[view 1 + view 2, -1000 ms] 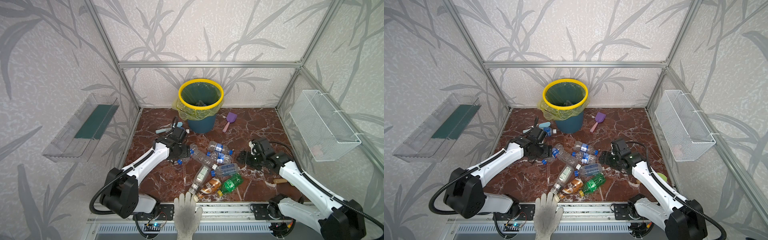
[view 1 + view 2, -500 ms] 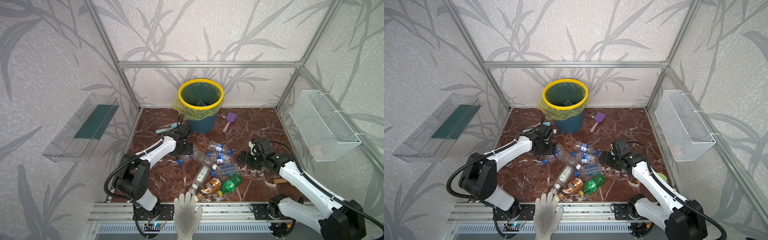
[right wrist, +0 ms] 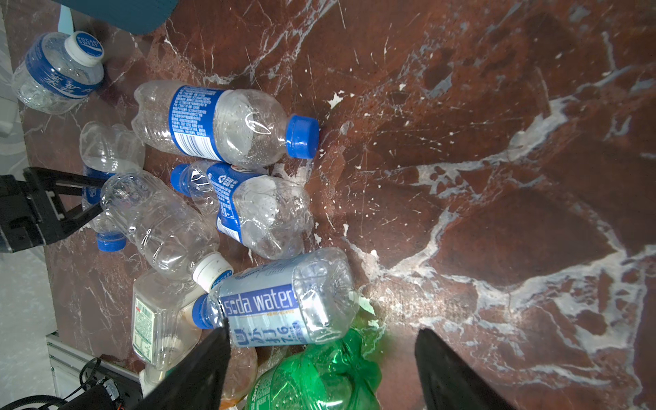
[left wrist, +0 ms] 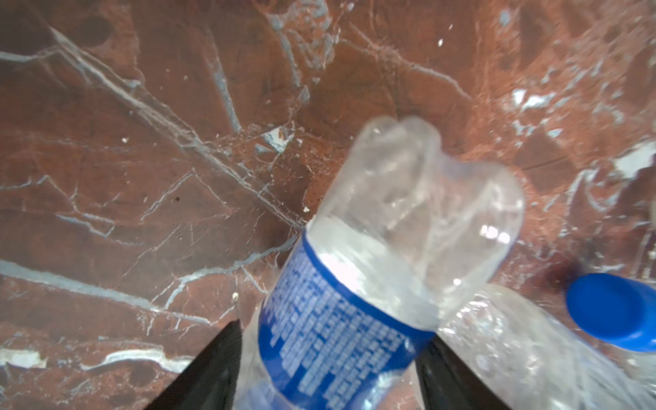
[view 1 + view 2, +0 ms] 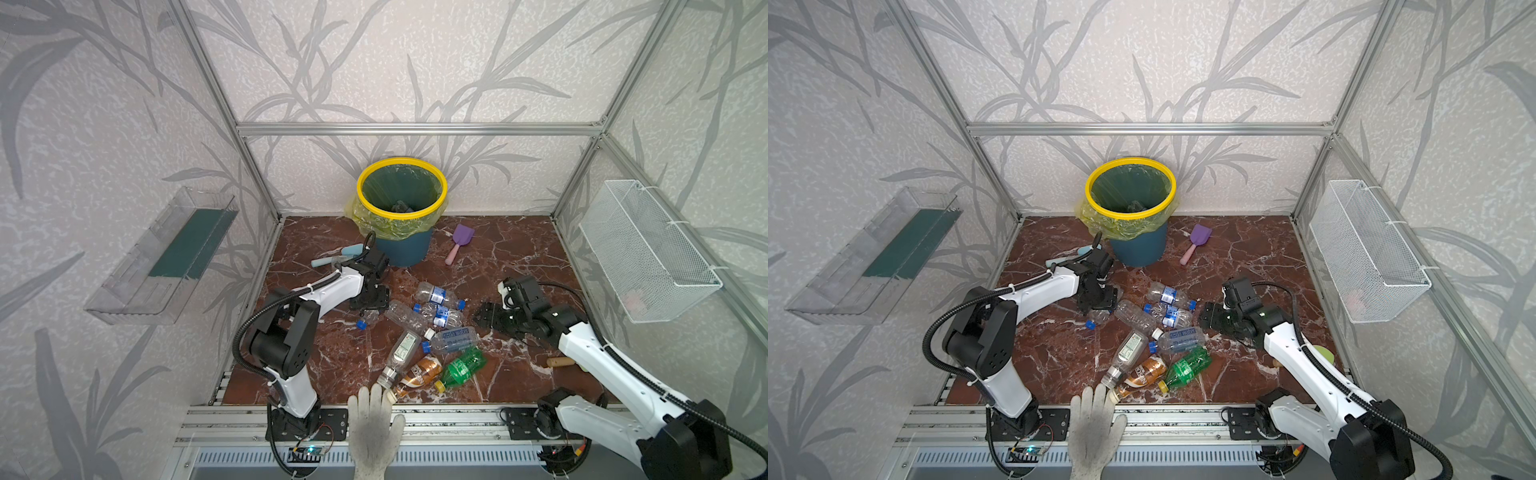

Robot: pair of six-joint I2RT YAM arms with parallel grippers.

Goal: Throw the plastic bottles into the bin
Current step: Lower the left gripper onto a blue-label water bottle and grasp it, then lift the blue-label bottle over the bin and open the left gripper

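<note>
The bin (image 5: 360,195) (image 5: 1088,192), dark teal with a yellow rim and liner, stands at the back. Several plastic bottles (image 5: 440,316) (image 5: 1173,338) (image 3: 227,124) lie in a pile on the brown marble floor. At the pile's left edge my left gripper (image 5: 368,308) (image 5: 1099,306) (image 4: 330,355) is closing on a clear blue-labelled bottle (image 4: 358,301) (image 3: 93,193) that lies on the floor. Right of the pile my right gripper (image 5: 484,318) (image 5: 1208,318) (image 3: 323,358) hovers open and holds nothing. Beyond its fingers lie a soda water bottle (image 3: 277,312) and a green bottle (image 3: 319,383).
A gloved hand (image 5: 374,428) rests at the front edge, touching the nearest bottles. A purple shovel (image 5: 459,241) lies right of the bin and a light-blue one (image 5: 332,257) left of it. A wire basket (image 5: 648,249) hangs on the right wall, a clear tray (image 5: 166,249) on the left wall.
My left arm swung right toward the pile and its jaws narrowed round the blue-labelled bottle. The right arm and the gloved hand stayed put.
</note>
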